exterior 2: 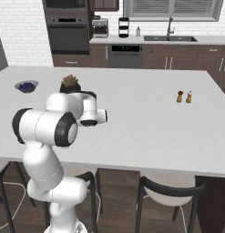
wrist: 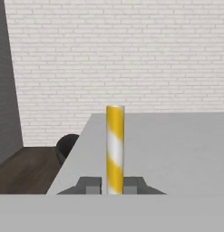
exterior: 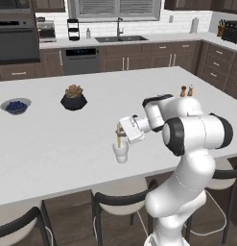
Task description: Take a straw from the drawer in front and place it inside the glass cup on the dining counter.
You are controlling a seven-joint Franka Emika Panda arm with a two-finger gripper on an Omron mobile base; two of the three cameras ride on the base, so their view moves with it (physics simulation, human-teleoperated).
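- A small grey bowl [exterior: 16, 105] with dark blue berries sits far left on the dining counter [exterior: 67, 144], a wide white top with dark stools tucked along its near edge.
- To its right stands a dark pot [exterior: 74, 101] holding a small plant, well apart from the bowl.
- Further right, near the front edge, the glass cup [exterior: 121, 153] stands upright on the counter, pale and translucent.
- Directly above the cup hangs the gripper [exterior: 119, 136], reaching leftward from the white arm. Its fingers are pinched on the straw [exterior: 118, 137], which points up and down with its lower end at the cup's mouth; whether the tip is inside the rim I cannot tell.
- In the hand view the straw [wrist: 115, 149] shows as a yellow stick with white stripes, clamped between the two dark fingertips [wrist: 89, 185], with the counter [wrist: 177, 149] stretching away behind it and a white brick wall [wrist: 118, 54] beyond.
- Far right on the counter stand two small shakers [exterior: 186, 90], side by side, one brown and one paler, well apart from the cup.
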